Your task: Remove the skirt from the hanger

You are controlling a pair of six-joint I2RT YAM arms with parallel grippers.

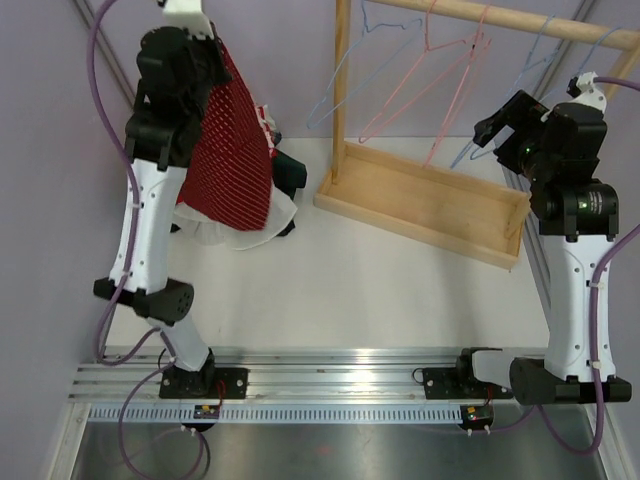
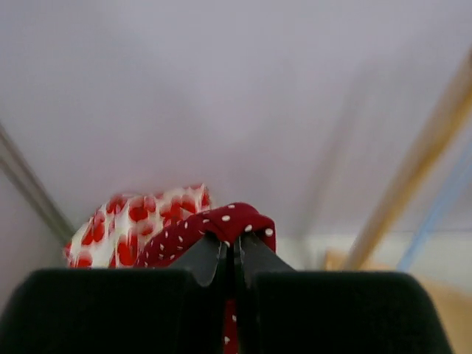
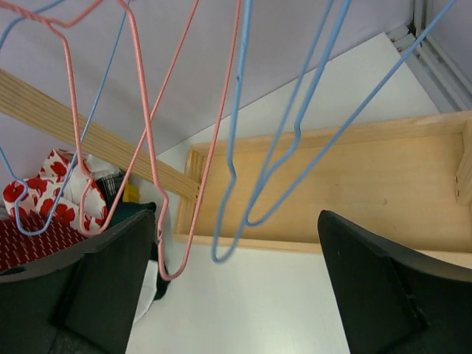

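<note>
A dark red skirt with white dots (image 1: 232,150) hangs from my left gripper (image 1: 203,35), raised at the far left. In the left wrist view the jaws (image 2: 234,247) are shut on a fold of the skirt (image 2: 234,223). No hanger shows on the skirt. Wire hangers hang on the wooden rod (image 1: 520,22): two pink ones (image 1: 425,85) and blue ones (image 1: 345,70). My right gripper (image 1: 490,133) is open and empty beside a blue hanger (image 3: 254,147), with the pink hangers (image 3: 151,147) to its left in the right wrist view (image 3: 237,217).
The wooden rack's base tray (image 1: 425,200) lies across the back right, its post (image 1: 342,90) standing at its left end. A pile of clothes lies under the skirt: red-and-white floral cloth (image 2: 136,214), black cloth (image 1: 292,170), white cloth (image 1: 215,232).
</note>
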